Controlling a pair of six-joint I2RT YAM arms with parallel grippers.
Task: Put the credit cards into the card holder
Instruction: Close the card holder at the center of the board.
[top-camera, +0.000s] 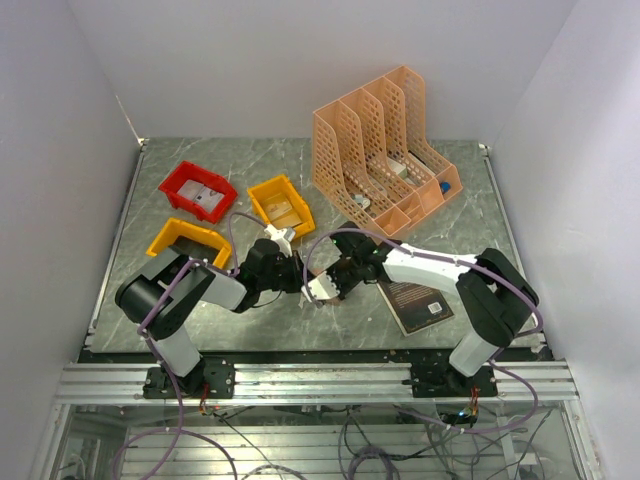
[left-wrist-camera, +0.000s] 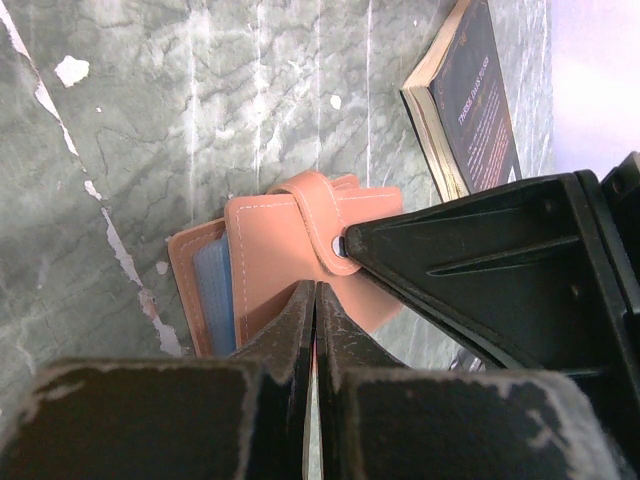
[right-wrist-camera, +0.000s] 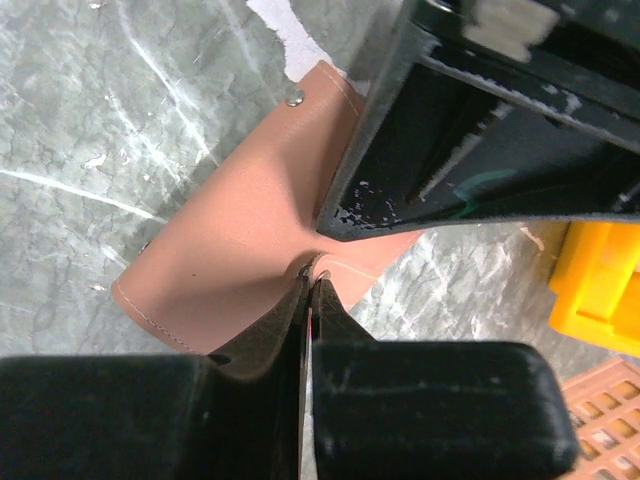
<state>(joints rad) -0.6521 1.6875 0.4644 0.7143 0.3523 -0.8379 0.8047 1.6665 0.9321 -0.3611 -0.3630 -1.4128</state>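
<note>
From above, the 2 arms meet over the middle of the grey marbled desk (top-camera: 240, 160). The left pincer (top-camera: 300, 277) and right pincer (top-camera: 338, 282) come tip to tip on the small salmon-pink leather-like card holder (top-camera: 322, 291), just left of the large black book (top-camera: 418, 305). The peach lattice file organizer (top-camera: 385, 150) stands far right, the red plastic bin (top-camera: 197, 190) and yellow plastic bins (top-camera: 281, 205) far left. Pale pieces lie in the bins, too small to call credit cards. The left wrist view adds what the overhead cannot. The holder (left-wrist-camera: 285, 250) is folded with its snap strap across the front and blue-grey pockets showing at its left edge. The left pincer (left-wrist-camera: 315, 300) is closed tight on its near edge, while the right pincer's tip meets the strap's snap. The right wrist view gives the other side: a plain pink face (right-wrist-camera: 240, 230), with the right pincer (right-wrist-camera: 308, 275) pinched shut on its edge. Gripping from 2 sides likely steadies the holder so it can be opened; no card seems loaded yet.
</note>
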